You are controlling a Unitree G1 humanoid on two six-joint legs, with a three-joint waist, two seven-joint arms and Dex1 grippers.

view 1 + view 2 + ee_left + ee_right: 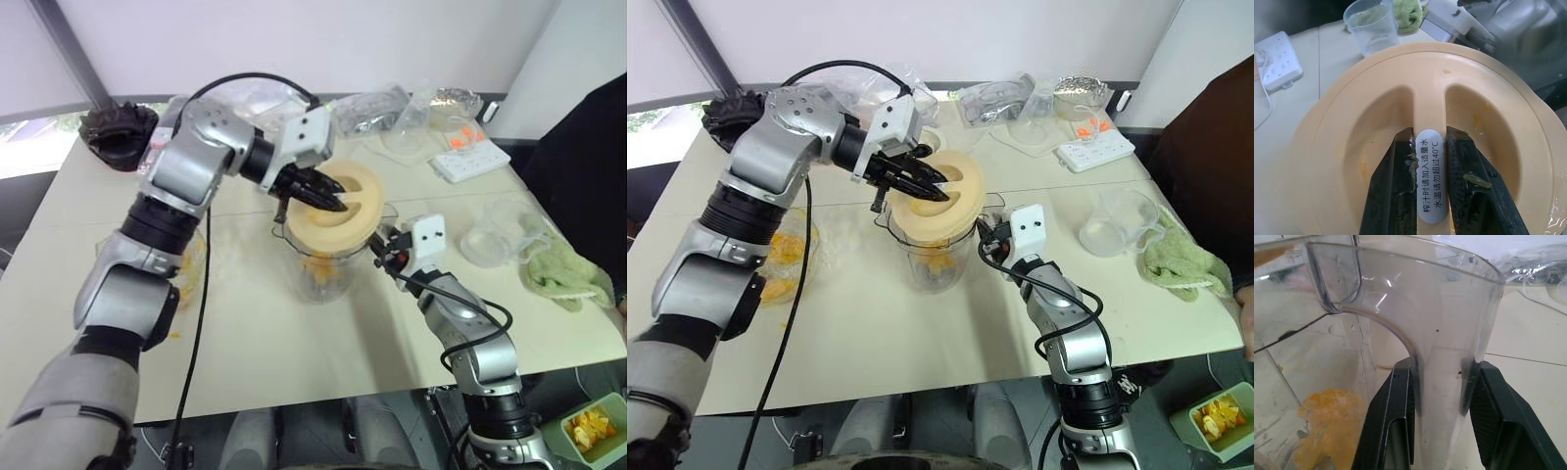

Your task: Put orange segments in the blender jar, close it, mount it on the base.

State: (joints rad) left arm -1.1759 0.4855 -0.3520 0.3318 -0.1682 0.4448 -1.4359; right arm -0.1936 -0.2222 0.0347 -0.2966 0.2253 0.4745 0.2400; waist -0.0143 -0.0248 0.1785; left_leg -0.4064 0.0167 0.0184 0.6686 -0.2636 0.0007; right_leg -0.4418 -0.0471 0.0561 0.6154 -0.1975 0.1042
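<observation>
A: Left tool [315, 191] is clenched on the raised centre rib of the cream lid [343, 217], one black finger in each of the two hollows beside it. That rib is the lid's handle, so it's the natural place to pinch.

B: And the lid sits tilted over the mouth of the blender jar [939, 257], not seated flat as far as I can judge. The 12 o'clock edge rides higher than the near one.

A: Right tool [1442, 382] is grasping the jar's clear side handle, fingers on either side of it. My read: it's bracing the jar so pressing the lid down won't tip or slide it.

B: Makes sense. Jar stands upright at the middle of the table [245, 343], and the orange segments [1327, 423] are already down at its bottom, a yellow-orange heap.

A: So loading looks done; closing is the step in hand. The lid needs levelling and pushing home.

B: Around the jar: a frosted measuring jug [1117, 223] at 3 o'clock, a green cloth [1181, 262] just beyond it, a white power strip [1095, 151] toward 1 o'clock.

A: More orange pieces in a green tub [1220, 419] at 5 o'clock, off the table's edge. I can't pick out the base from here.

B: Risk, I'd say, is the lid seating crooked.
</observation>
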